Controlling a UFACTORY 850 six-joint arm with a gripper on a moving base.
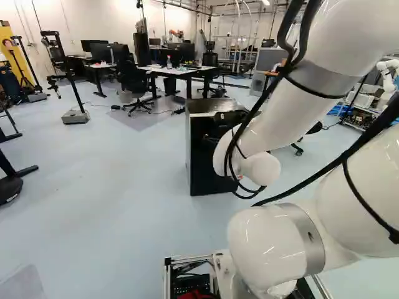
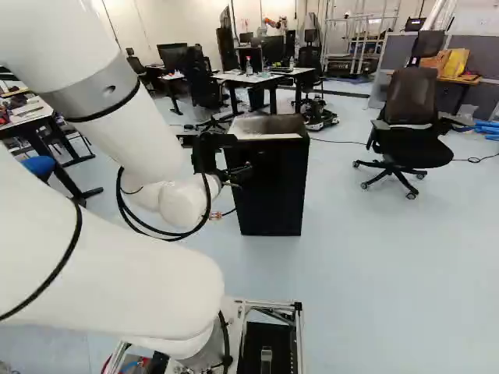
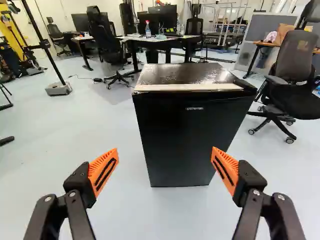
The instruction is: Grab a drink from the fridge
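At the foot of the left base view, a metal frame [image 1: 167,277] on the moving base sits beside the lowest joint of a white robot arm [image 1: 274,249]. The arm reaches forward over the pale floor [image 2: 374,288], carrying a black tool [image 2: 243,173] at its end. The tool [image 3: 165,152] is released and grasping nothing, its two orange pads [image 3: 103,170] spread wide apart in the wrist view.

Ahead of the pads, and lined up with the gap between them, a black fridge [image 3: 192,140] stands upright on the floor, apart from both fingers. Its door is closed. A pale strip [image 3: 187,87] runs along the front edge of its glossy, blotched top.

To the right of the fridge in the right base view, a dark office chair [image 2: 409,128] stands on a wheeled base. Well to the left of the fridge in the left base view, a slim black pole rises from a grey foot [image 1: 75,116].

Behind the fridge, a white-topped desk [image 3: 172,40] holds dark monitors and a spray bottle [image 3: 148,29], with a black chair [image 3: 102,35] at its side. Another robot [image 1: 388,81], white, shows at the right edge of the left base view. Farther back stand a tall metal rack [image 2: 362,43] and, near the far wall, an orange robot arm [image 2: 273,23].
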